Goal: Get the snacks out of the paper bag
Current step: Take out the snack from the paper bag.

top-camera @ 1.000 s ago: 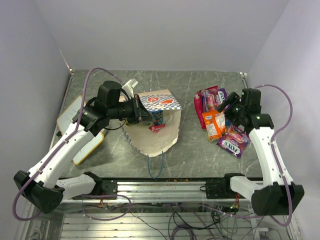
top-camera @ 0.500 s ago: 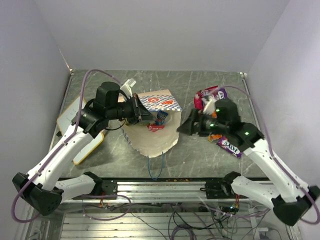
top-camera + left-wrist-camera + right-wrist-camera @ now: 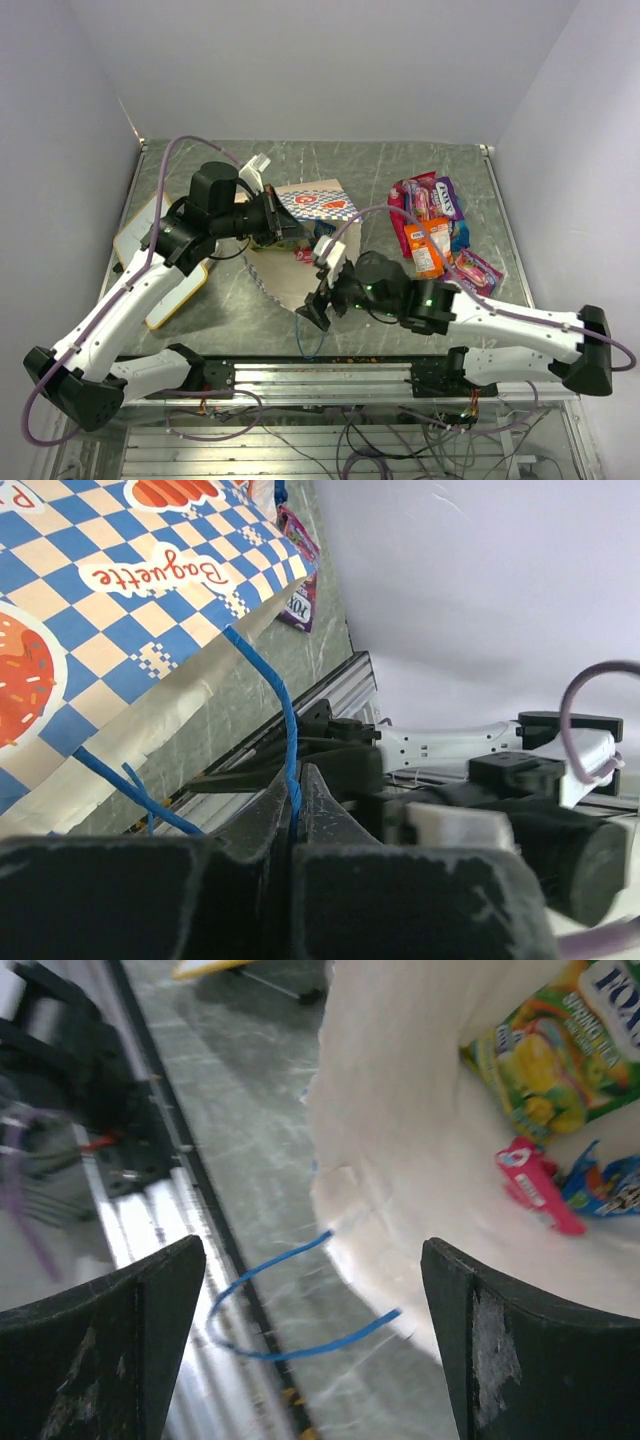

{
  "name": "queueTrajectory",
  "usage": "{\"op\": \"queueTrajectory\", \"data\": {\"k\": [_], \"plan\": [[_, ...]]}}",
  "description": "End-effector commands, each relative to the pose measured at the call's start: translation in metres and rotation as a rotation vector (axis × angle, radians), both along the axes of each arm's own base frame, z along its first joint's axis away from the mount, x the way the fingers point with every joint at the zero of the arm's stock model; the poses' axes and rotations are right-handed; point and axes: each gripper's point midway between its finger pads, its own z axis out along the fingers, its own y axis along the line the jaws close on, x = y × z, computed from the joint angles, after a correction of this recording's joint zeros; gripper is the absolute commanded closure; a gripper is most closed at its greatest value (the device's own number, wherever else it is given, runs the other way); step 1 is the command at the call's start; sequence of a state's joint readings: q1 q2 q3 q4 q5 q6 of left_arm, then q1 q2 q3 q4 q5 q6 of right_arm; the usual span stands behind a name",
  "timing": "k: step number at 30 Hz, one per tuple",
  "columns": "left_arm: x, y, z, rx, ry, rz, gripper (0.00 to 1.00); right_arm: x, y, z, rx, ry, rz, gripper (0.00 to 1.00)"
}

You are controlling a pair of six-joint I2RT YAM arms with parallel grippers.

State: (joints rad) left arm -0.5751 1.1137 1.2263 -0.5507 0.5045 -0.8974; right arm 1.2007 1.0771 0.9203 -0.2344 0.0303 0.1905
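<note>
Jaws: the left gripper (image 3: 292,780) is pressed together on one blue cord handle (image 3: 265,675) of the single paper bag (image 3: 322,203), holding it at the bag's far side. The right gripper (image 3: 312,1280) is spread wide, gripping nothing, over the bag's near rim. The second handle (image 3: 300,1340) lies loose on the table (image 3: 400,160) at that near edge. Three snacks show inside the bag, beyond the right jaws: a green packet (image 3: 548,1060), a red packet (image 3: 530,1175) and a blue packet (image 3: 612,1185). A pile of further packets (image 3: 432,225), overlapping and not surely countable, lies right of the bag.
</note>
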Motion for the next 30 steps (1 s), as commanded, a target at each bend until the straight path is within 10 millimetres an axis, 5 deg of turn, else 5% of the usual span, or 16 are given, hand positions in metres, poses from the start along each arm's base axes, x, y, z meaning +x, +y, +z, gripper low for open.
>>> {"op": "queueTrajectory", "data": {"k": [1,6,9,14,24,30], "plan": [[0.005,0.001,0.027,-0.020,-0.078,0.018,0.93,0.044,0.018,-0.003,-0.042,-0.377,-0.035,0.11],[0.010,0.005,0.034,-0.030,-0.131,0.051,0.93,0.090,0.021,-0.026,-0.006,-0.556,-0.264,0.18],[0.012,0.004,0.035,-0.058,-0.163,0.060,0.93,0.107,0.028,-0.041,0.033,-0.579,-0.363,0.36],[0.020,0.004,0.035,-0.084,-0.166,0.105,0.93,0.137,0.045,-0.063,0.023,-0.625,-0.517,0.40],[0.019,-0.001,0.048,-0.095,-0.158,0.072,0.93,0.191,0.089,-0.100,0.040,-0.545,-0.513,0.29],[0.014,-0.004,0.051,-0.113,-0.147,0.050,0.93,0.218,0.101,-0.130,-0.001,-0.520,-0.548,0.10]]}}
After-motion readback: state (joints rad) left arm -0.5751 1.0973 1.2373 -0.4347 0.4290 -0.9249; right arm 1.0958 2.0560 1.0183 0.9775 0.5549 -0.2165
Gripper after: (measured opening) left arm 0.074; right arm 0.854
